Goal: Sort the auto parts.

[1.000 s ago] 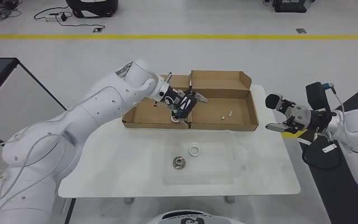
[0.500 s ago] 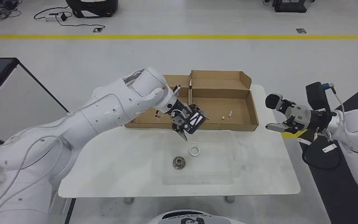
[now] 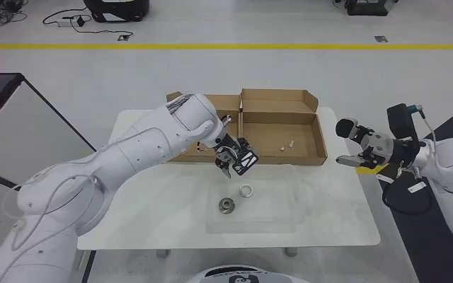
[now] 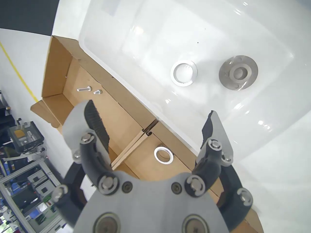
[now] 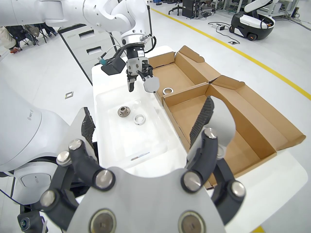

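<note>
Above the tray's (image 4: pixel 170 25) box-side rim, my left gripper (image 4: pixel 153 120), withdrawn from the cardboard box (image 4: pixel 136 122), hung released; one white ring (image 4: pixel 156 155) lay sorted.

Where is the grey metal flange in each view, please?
Top view: the flange sits in the clear tray, apart from the white ring.
Left wrist view: the flange lies beyond the open left gripper, beside the white ring.
Right wrist view: the flange, in the clear tray by the white ring.
Shared landmark: the white ring.
</note>
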Action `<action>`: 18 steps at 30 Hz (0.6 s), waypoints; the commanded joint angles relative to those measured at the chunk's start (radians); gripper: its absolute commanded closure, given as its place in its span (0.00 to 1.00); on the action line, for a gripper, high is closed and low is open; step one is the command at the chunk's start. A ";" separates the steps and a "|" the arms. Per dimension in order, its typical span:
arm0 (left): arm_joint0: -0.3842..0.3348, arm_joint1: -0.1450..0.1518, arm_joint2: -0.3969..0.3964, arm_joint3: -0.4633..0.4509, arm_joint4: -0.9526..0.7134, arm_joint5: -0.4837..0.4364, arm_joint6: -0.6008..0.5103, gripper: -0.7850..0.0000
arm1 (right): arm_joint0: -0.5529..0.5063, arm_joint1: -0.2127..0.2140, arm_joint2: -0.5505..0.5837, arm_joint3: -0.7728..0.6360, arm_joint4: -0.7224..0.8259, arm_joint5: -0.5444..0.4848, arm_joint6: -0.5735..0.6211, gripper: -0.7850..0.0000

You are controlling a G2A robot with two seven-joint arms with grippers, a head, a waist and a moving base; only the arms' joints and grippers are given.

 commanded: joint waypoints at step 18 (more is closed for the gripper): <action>0.013 0.003 -0.015 -0.032 -0.027 0.035 -0.009 0.00 | 0.000 0.000 0.000 0.000 0.000 0.000 0.000 0.00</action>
